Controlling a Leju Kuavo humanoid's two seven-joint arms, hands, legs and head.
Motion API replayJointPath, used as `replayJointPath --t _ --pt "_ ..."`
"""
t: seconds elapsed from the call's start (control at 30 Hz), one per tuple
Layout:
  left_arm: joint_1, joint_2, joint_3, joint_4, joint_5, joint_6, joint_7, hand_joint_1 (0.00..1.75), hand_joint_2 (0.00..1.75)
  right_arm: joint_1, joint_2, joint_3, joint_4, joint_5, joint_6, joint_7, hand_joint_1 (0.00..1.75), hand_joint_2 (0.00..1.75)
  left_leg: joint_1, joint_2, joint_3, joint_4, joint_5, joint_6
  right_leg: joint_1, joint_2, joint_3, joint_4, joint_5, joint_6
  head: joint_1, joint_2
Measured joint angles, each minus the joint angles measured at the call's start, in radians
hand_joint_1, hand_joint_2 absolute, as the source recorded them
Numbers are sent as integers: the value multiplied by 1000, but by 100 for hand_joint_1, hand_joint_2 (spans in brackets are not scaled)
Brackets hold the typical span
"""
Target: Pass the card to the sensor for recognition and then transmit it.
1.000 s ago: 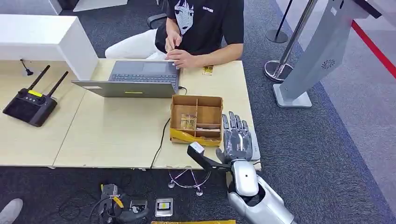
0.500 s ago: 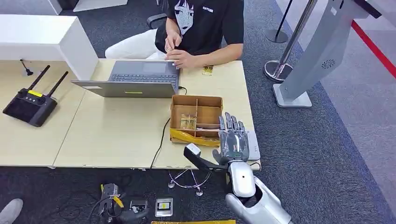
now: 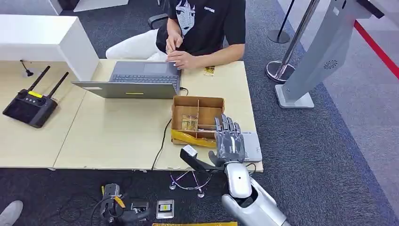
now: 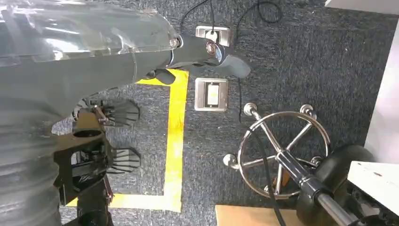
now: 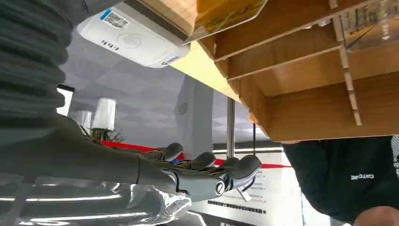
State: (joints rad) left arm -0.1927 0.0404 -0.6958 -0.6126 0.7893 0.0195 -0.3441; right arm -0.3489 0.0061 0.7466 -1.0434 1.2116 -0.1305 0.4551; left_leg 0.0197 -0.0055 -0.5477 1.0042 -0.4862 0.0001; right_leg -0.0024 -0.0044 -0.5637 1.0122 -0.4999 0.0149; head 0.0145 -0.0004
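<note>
A brown divided cardboard box (image 3: pixel 197 101) stands on the light wooden table (image 3: pixel 117 136), with a gold-printed card (image 3: pixel 190 123) lying in its left compartment. A white flat sensor (image 3: pixel 252 146) lies just right of the box at the table's front corner. My right hand (image 3: pixel 229 141) hovers flat over the box's front right corner, fingers spread and holding nothing. The right wrist view shows its fingers (image 5: pixel 211 174) outstretched, with the box (image 5: pixel 301 108) and the sensor (image 5: pixel 136 35) beyond them. My left hand (image 4: pixel 207 49) hangs beside the table over the carpet and holds nothing.
A person (image 3: pixel 202 28) sits behind the table at an open laptop (image 3: pixel 136 80), with a small gold item (image 3: pixel 209 70) nearby. A black remote with antennas (image 3: pixel 30 106) lies at the left. A grey stand (image 3: pixel 320 56) rises at the right. A chrome stool base (image 3: pixel 190 181) and floor sockets (image 3: pixel 164 208) lie below.
My right hand has drifted left and back toward me, from over the sensor to the box's front right corner, uncovering most of the sensor. It stays flat with nothing in it.
</note>
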Motion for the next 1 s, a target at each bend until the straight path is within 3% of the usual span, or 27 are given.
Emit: replayJointPath --t 0.37,1.0 --pt "-1 -1 0 0 -3 -8 0 0 175 -25 42 1 86 0 -9 -5 0 175 0 0 0 0 0 0 0 0 0 0 0 0 0 0" --pt "-1 -4 0 2 -17 -17 0 0 175 -36 60 1 145 15 -11 -3 0 175 0 0 0 0 0 0 0 0 0 0 0 0 0 0"
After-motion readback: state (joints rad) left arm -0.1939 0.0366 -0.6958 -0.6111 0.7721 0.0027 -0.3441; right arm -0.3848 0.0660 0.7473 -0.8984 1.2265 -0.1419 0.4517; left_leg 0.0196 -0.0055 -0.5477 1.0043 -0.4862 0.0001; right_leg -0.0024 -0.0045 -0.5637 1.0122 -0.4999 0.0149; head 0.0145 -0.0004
